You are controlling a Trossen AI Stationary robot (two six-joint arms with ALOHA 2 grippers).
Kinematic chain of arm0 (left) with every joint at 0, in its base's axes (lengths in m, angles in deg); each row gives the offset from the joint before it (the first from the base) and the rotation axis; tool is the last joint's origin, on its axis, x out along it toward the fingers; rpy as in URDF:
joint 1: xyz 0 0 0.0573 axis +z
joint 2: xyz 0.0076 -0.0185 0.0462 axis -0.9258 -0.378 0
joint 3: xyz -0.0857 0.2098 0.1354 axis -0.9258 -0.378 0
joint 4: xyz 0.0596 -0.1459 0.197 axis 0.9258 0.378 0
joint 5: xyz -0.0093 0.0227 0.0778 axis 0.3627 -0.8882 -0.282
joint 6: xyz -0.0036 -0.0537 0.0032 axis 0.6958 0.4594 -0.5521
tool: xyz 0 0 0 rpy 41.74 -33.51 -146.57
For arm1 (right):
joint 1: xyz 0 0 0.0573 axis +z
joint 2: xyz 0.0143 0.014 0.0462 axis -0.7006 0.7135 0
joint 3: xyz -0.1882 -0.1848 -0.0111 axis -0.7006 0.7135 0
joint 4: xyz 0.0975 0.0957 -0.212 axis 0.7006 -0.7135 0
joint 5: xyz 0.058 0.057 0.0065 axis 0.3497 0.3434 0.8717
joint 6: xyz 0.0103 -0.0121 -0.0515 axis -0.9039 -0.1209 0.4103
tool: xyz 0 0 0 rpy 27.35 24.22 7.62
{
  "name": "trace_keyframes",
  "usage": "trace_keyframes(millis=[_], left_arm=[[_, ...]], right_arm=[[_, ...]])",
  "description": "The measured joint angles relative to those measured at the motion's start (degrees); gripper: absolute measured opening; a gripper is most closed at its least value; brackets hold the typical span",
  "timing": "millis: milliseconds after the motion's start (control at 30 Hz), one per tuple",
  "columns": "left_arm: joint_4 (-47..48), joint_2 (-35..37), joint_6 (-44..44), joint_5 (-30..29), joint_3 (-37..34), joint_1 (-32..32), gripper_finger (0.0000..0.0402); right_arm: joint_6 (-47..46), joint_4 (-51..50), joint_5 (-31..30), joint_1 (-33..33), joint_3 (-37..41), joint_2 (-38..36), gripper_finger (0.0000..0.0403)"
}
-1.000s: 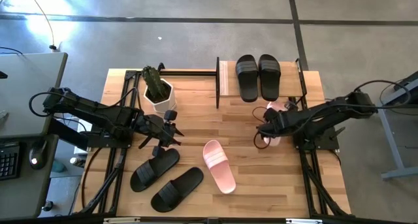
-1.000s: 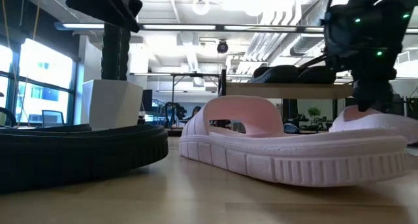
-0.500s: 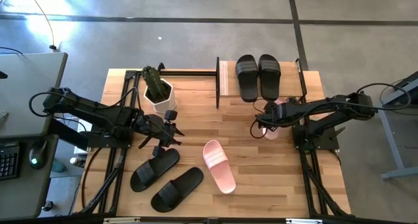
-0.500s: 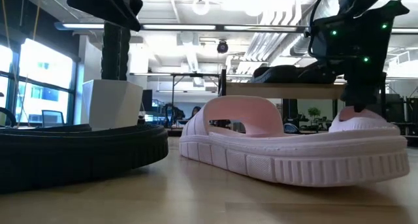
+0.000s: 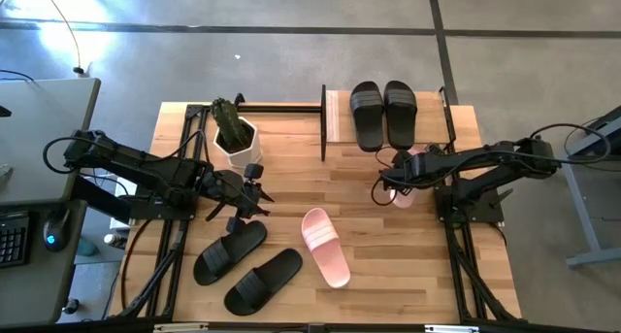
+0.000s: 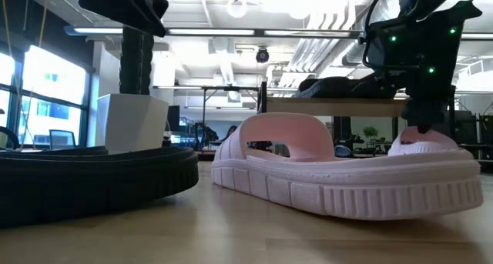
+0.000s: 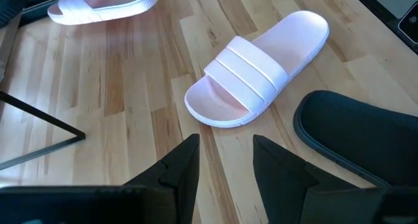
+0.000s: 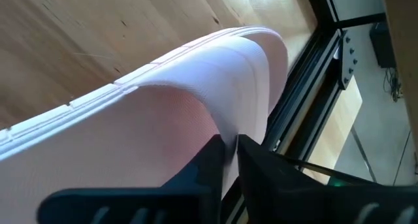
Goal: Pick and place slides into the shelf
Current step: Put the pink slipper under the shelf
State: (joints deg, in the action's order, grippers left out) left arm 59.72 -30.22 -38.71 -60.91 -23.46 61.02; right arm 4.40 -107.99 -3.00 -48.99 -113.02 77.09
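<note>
The table is a pale wooden top with black rails down both sides, and I reach in over it from each side. At its far edge stands the shelf, a low black-framed rack with a light board on top, and two black slides lie side by side on that board. Beside the shelf, towards my left, sits a white pot with a green plant in it.

Two more black slides lie near the front of the table on my left, angled, close to each other. A pink slide with pale stripes on its strap lies alone around the middle of the table, well apart from the shelf.

The other pink slide is just in front of the shelf on my right. My right hand is at this slide, and up close its two dark fingers stand with a narrow gap on either side of the strap's edge; I cannot tell whether they grip it or are merely around it.

My left hand hangs over the table near the plant pot, above the black pair, its fingers apart and holding nothing.
</note>
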Motion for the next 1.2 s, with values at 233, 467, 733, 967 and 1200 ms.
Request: trace_keyframes(millis=[233,467,733,967,1200], left_arm=[[0.0,-0.01,0.02,0.0,0.0,0.0,0.0129],[0.02,0.0,0.04,0.0,0.0,0.0,0.0129],[0.02,0.01,0.04,0.0,0.0,0.0,0.0129],[0.09,0.01,0.0,0.02,0.0,0.0,0.0129],[0.47,0.01,-1.12,1.98,0.0,0.0,0.0129]], right_arm=[[-0.12,-0.05,-0.12,0.0,0.0,0.02,0.0078],[-0.69,-1.73,-0.25,0.31,-1.63,-0.05,0.0092],[-4.8,-9.2,-1.05,6.19,-13.88,-0.11,0.0092],[-17.06,-12.63,4.32,15.81,-26.72,-0.2,0.0084],[-32.35,-6.13,10.36,29.12,-29.51,-0.22,0.0013]])
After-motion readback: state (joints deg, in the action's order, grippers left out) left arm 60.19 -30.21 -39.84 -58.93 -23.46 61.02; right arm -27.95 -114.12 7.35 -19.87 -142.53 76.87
